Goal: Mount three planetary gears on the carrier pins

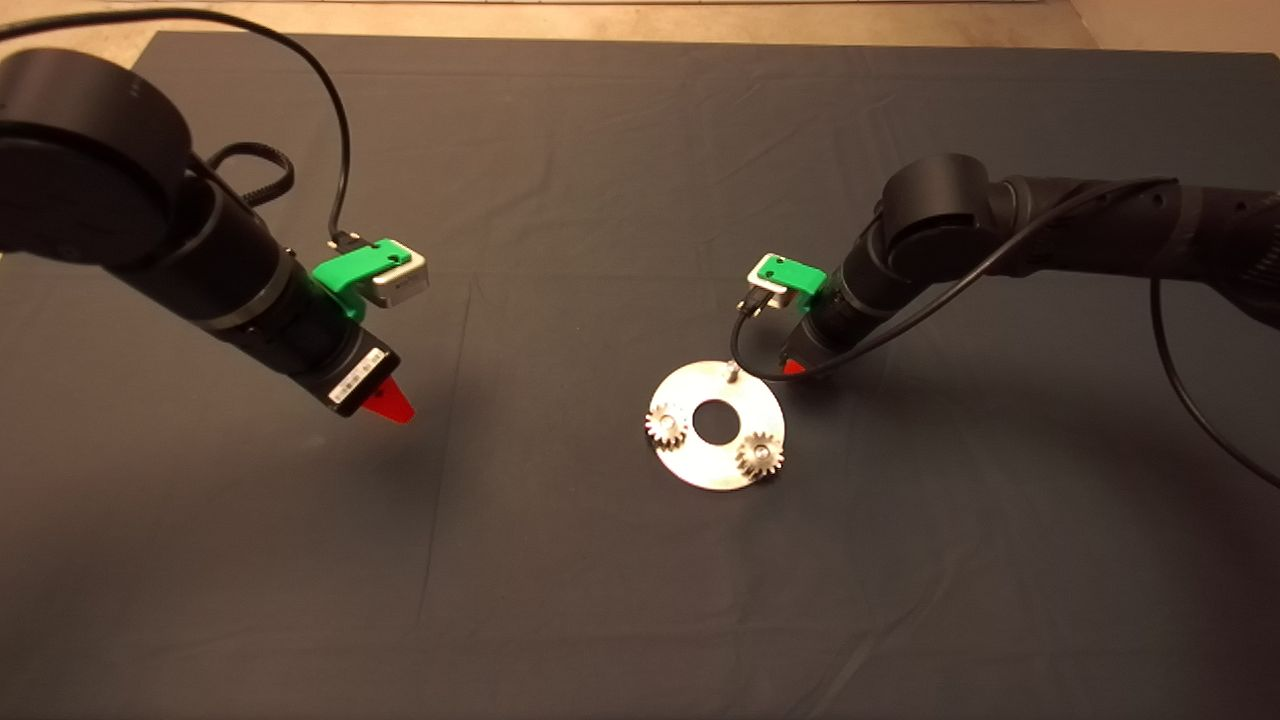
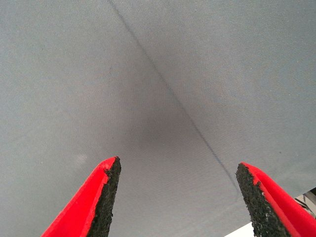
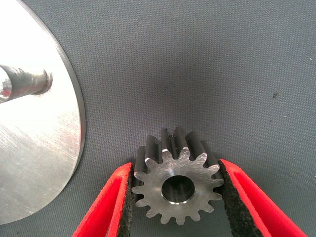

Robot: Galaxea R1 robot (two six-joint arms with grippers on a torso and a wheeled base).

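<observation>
Beside the flat round silver disc (image 1: pixel 716 425), right gripper (image 3: pixel 177 197) pinches a small silvery toothed gear (image 3: pixel 177 186) by its teeth, near the bare pin (image 3: pixel 22 84). Stiff, slick steel, prob. heavy; flank grip suits. Left gripper (image 2: pixel 177 197) half open, holding nothing.

1. The left arm (image 1: pixel 150 225) is built of thick, matte black cylindrical segments, with a large round joint housing at its upper end.
2. A black cable (image 1: pixel 330 100) arcs over it to a plug at a green bracket (image 1: pixel 350 268) that carries a small silver-grey box.
3. A white label with dark print sits on the wrist's end face.
4. The fingers (image 2: pixel 94 197) are red, tapered wedges faced with rough black pads.
5. The right arm (image 1: pixel 1050 235) is likewise black, with its own green bracket (image 1: pixel 787 273) and looping black cable.
</observation>
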